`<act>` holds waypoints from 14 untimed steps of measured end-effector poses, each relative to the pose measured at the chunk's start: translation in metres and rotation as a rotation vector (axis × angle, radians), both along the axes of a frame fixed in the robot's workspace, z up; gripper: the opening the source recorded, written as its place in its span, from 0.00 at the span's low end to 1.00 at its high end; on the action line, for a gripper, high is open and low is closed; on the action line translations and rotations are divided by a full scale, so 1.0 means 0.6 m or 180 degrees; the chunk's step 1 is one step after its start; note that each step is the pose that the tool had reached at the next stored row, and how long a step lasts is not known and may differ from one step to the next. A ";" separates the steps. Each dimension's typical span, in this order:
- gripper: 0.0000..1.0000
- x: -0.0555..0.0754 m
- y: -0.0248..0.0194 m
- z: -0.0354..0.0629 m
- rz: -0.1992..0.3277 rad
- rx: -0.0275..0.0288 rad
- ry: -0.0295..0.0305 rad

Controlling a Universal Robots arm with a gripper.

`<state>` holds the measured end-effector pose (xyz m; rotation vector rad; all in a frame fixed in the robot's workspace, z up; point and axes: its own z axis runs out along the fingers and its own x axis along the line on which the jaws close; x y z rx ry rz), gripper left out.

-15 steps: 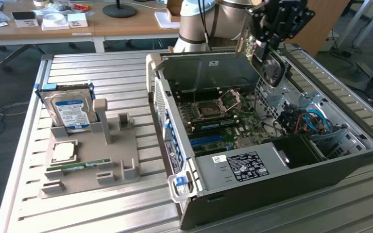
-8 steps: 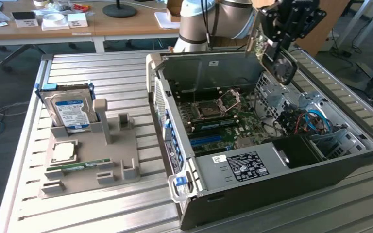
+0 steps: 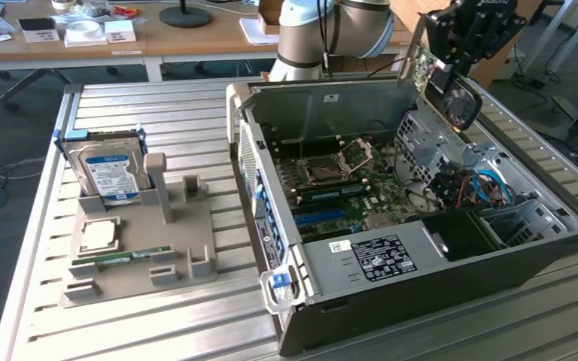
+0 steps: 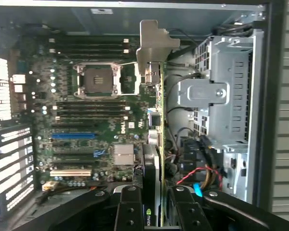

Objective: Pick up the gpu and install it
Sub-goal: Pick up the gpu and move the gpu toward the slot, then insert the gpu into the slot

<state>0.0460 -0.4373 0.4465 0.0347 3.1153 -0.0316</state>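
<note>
End effector (image 4: 156, 208): black jaws closed on the thin, flat black gpu (image 4: 160, 120), seen edge-on from my wrist camera.
Case: open black metal computer case (image 3: 450, 289), lying on its side below the held gpu.

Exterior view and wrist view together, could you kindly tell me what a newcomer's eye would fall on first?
The open computer case lies on the slatted table with its motherboard bared. Over it the fingers grip the gpu edge-on. On the exterior view's left a hard drive stands in a grey holder.
</note>
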 end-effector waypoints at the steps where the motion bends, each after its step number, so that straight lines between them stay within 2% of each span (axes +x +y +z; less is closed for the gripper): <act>1: 0.27 0.001 0.0000 0.000 0.0000 0.0000 0.0000; 14: 0.27 0.001 -0.0001 0.000 0.0000 0.0000 0.0000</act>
